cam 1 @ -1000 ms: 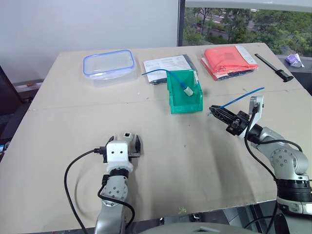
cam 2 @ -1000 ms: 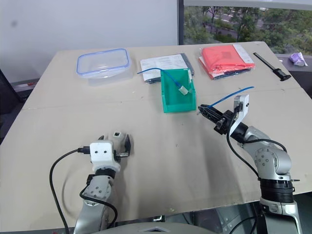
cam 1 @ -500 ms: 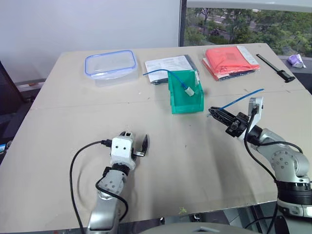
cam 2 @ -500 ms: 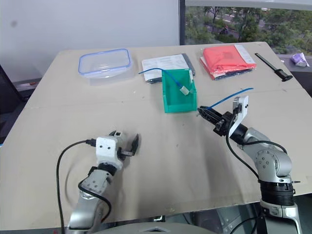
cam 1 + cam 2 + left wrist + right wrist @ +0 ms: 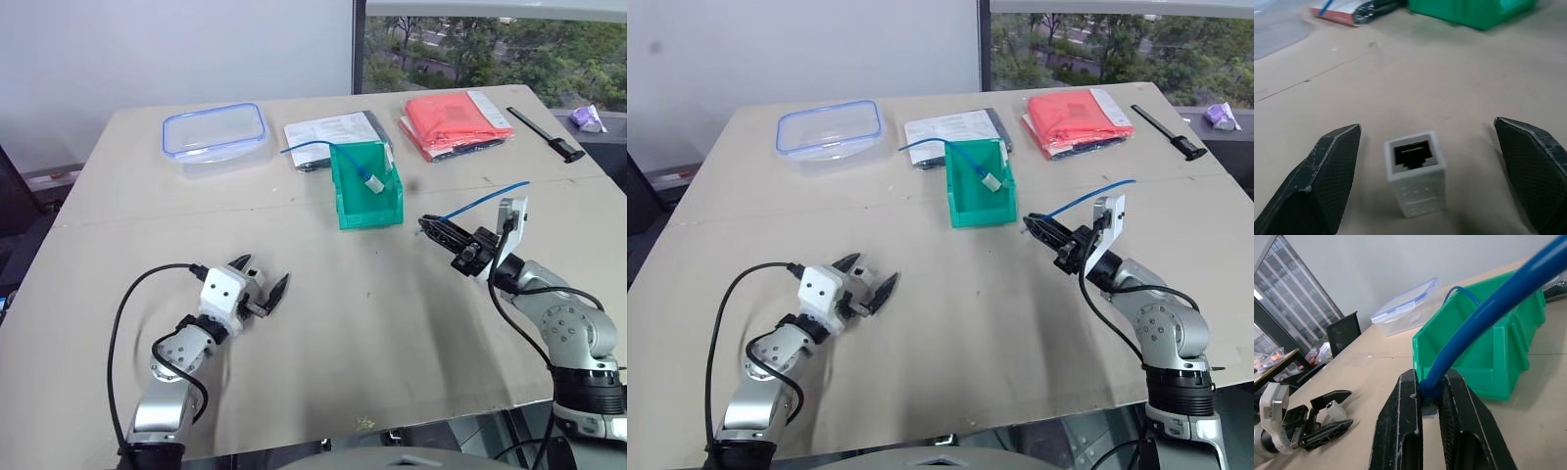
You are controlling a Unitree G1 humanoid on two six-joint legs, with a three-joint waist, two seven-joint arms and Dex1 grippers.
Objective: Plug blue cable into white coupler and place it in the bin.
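Overhead, a tan table fills the scene, with a window behind its far right corner. Using the table as a clock face with twelve o'clock farthest from the robot, the left gripper sits near seven o'clock, low over the surface. Its two black fingers are spread wide apart and grasp nothing. Standing on the table between them, touching neither, is the white coupler, a tiny white block with its dark square socket facing up.

At about four o'clock, the right gripper is raised off the table and points toward the centre. Its jaws are pressed together on one end of the blue cable, which arcs up and away from the fingers toward the right; the cable's far end hangs free in the air.

Toward twelve o'clock, slightly right of centre, stands the bin, a small green opaque box with a low front. A second blue cable with a white coupler on its end lies in it, its free end trailing out over the back rim. Behind the bin lies a printed sheet. At eleven o'clock is a clear food container with a blue rim. At one o'clock lies a red packet, and beyond it, near the table's right edge, a thin black tool.
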